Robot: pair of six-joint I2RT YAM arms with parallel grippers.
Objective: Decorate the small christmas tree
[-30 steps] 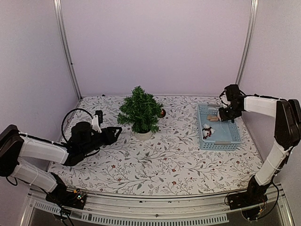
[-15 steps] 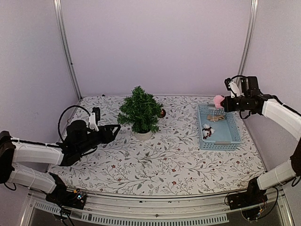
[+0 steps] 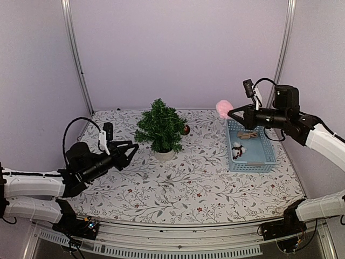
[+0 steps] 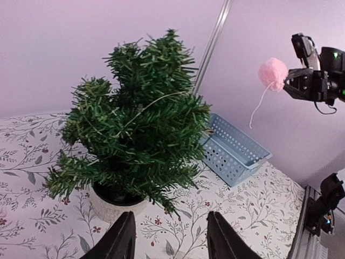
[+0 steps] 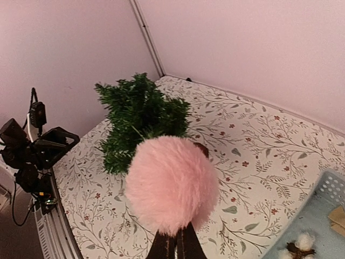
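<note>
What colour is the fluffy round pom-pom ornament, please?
Pink; the fluffy round pom-pom ornament shows best in the right wrist view.

Top view high over table (image 3: 183, 186) from near edge, left wrist low, small christmas tree (image 4: 135, 129) close ahead of left tool (image 4: 170, 226), right wrist raised, same tree farther.

A: Where's the white left arm (image 3: 38, 183)?
B: Low, stretched forward; the black two-finger left gripper (image 3: 128, 151) has its jaws apart, holding nothing.
A: And the white right arm (image 3: 323, 137)?
B: Raised, reaching leftward; the black right gripper (image 3: 232, 114) pinches a fluffy pink pompom (image 3: 222, 108).
</note>
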